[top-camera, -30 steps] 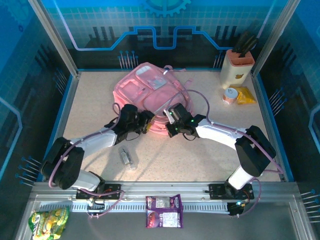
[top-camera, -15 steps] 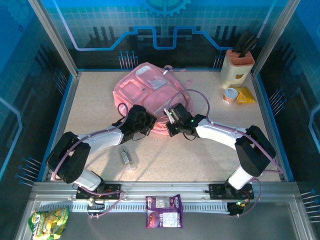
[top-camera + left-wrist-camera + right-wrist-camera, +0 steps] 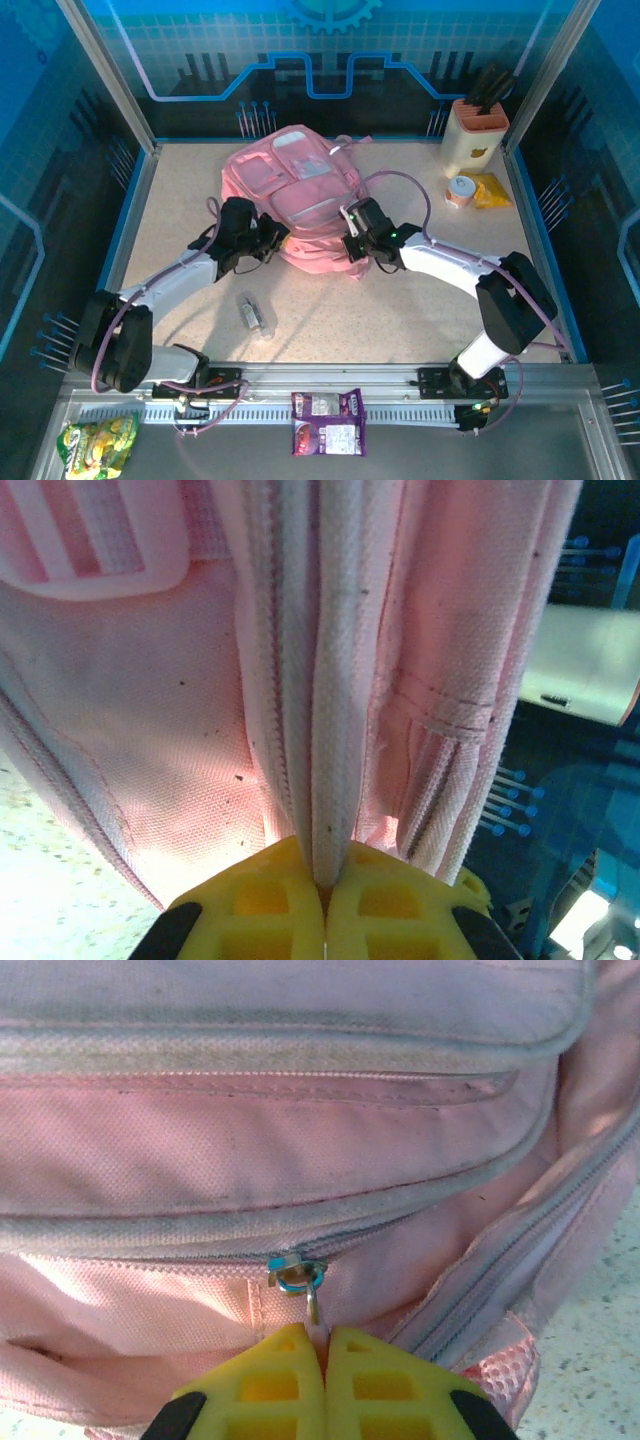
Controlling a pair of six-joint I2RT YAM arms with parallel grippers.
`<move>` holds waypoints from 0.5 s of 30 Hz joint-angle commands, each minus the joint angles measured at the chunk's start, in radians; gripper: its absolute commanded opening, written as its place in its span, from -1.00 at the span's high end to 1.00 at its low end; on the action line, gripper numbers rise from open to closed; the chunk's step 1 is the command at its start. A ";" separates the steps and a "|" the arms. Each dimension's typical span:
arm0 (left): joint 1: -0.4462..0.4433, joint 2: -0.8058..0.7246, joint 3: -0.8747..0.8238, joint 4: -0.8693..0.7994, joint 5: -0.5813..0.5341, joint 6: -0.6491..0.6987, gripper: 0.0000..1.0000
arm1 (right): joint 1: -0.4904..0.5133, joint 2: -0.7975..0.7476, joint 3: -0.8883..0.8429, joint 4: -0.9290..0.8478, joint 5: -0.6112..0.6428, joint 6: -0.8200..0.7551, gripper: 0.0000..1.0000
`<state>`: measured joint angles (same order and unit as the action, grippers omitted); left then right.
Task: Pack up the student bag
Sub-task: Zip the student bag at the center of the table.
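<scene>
The student bag (image 3: 295,190), a large pink backpack, lies at the back middle of the table. My left gripper (image 3: 268,240) is at its near left side, shut on a pale seam fold of the bag (image 3: 330,810), which runs up from between the yellow fingertips (image 3: 270,900). My right gripper (image 3: 352,242) is at the bag's near right side. Its yellow jaws are shut on the zipper pull (image 3: 314,1308), just below the metal slider (image 3: 297,1273) on the grey zipper line of the student bag (image 3: 300,1140).
A small clear bottle (image 3: 255,315) lies on the table in front of the left arm. A knife block (image 3: 474,135), a round tub (image 3: 460,190) and a yellow packet (image 3: 490,190) stand at the back right. A purple snack pack (image 3: 328,423) and a green bag (image 3: 95,443) rest on the front rail.
The left gripper has shut on the bag's edge and drawn back to the left. The bag's near side has been pulled up and spread out. The right gripper has shifted slightly toward the back.
</scene>
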<state>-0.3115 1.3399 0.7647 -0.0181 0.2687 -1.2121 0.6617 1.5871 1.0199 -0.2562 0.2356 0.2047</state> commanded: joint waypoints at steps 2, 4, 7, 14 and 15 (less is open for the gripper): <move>0.117 -0.053 0.088 -0.112 0.058 0.216 1.00 | 0.034 -0.054 -0.066 -0.121 0.078 0.002 1.00; 0.156 -0.046 0.116 -0.147 0.080 0.281 1.00 | 0.091 -0.059 -0.082 -0.105 0.049 0.011 1.00; 0.221 0.016 0.161 -0.170 0.121 0.356 1.00 | 0.174 -0.036 -0.066 -0.108 0.052 0.037 1.00; 0.299 0.251 0.323 -0.098 0.282 0.410 0.65 | 0.281 0.059 0.062 -0.032 -0.018 0.157 1.00; 0.299 0.253 0.324 -0.093 0.281 0.407 0.51 | 0.283 0.073 0.080 -0.038 -0.008 0.169 1.00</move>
<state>-0.0368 1.5673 1.0023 -0.2462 0.5133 -0.8589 0.9001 1.6226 1.0569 -0.2092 0.2581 0.3115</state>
